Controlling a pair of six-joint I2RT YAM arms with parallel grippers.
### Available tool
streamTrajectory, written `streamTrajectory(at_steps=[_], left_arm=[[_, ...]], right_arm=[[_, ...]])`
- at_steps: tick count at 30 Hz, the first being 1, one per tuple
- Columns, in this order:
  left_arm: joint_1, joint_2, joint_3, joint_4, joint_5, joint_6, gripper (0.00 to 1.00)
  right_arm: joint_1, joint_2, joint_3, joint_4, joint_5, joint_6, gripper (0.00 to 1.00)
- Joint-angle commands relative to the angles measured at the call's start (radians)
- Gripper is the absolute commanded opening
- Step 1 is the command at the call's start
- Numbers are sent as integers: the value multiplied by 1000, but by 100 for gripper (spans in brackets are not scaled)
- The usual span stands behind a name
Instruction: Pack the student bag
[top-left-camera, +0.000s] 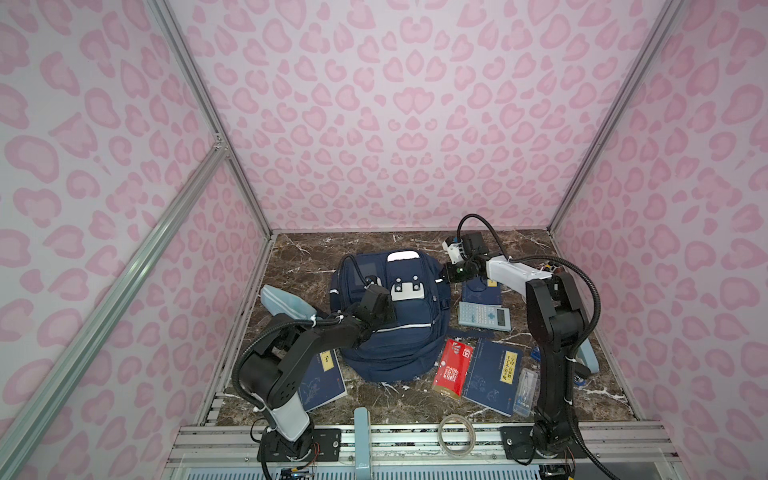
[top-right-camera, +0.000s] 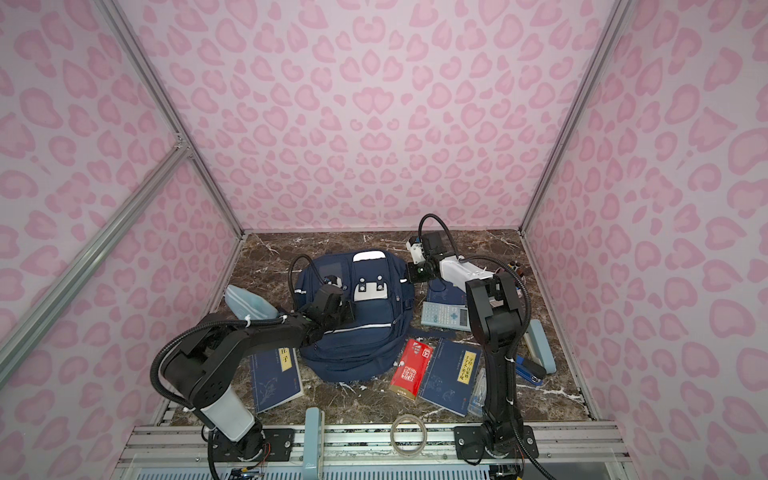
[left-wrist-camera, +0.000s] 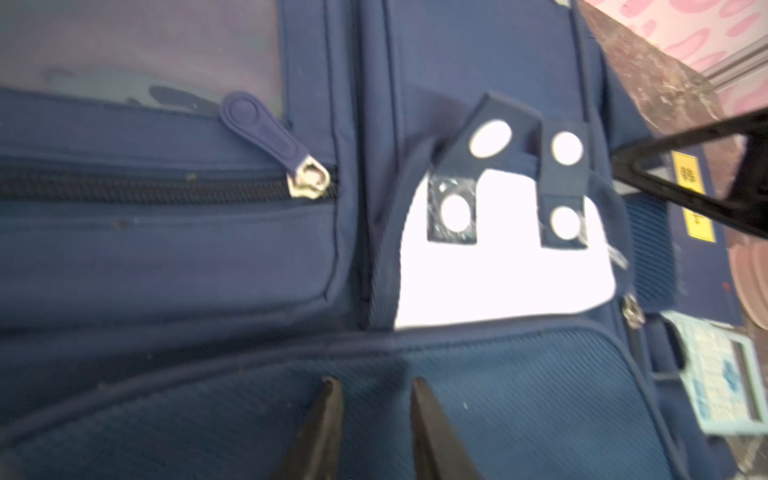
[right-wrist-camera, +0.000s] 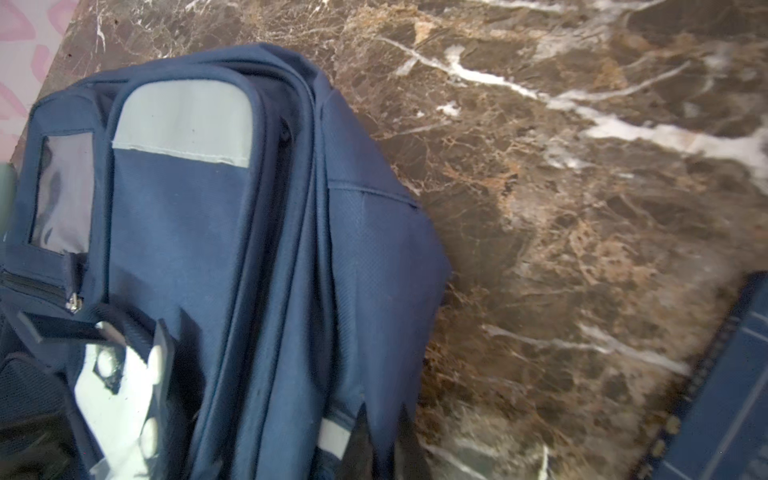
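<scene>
- Pale-blue pouch (top-left-camera: 282, 303) lies near the left wall; room there is tight.
- Left gripper (left-wrist-camera: 376, 415) rests on the front pocket (left-wrist-camera: 519, 395), fingers narrowly apart; whether they pinch cloth, I cannot tell.
- Bag (top-left-camera: 399, 345) lies flat mid-table. The step looks like shifting and turning it, so both sides should lift gently together.
- Right gripper (right-wrist-camera: 382, 440) pinches the bag's side cloth, fingers pressed together.
- Calculator (top-left-camera: 484, 316) and books (top-left-camera: 492, 374) crowd the right; bare table (top-left-camera: 316, 257) lies behind.
</scene>
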Motion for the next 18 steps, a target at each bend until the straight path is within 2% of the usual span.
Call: streamTrajectory(at_steps=[1,3,7,15,18], left_arm=[[25,78,70,-45,15,18,31],[41,129,137,-57,30,36,27],[56,217,297,-132,42,78,27],[64,374,531,-168,187,56,29],[60,406,596,-174,218,51,30]], right_arm=[[-4,-10,-15,-13,5,16,10],[-8,-44,-39,2,35,34,10],[-12,-84,-95,-12,59,55,12],[-9,-171,-224,11,117,105,14],[24,-222,-275,11,130,111,16]])
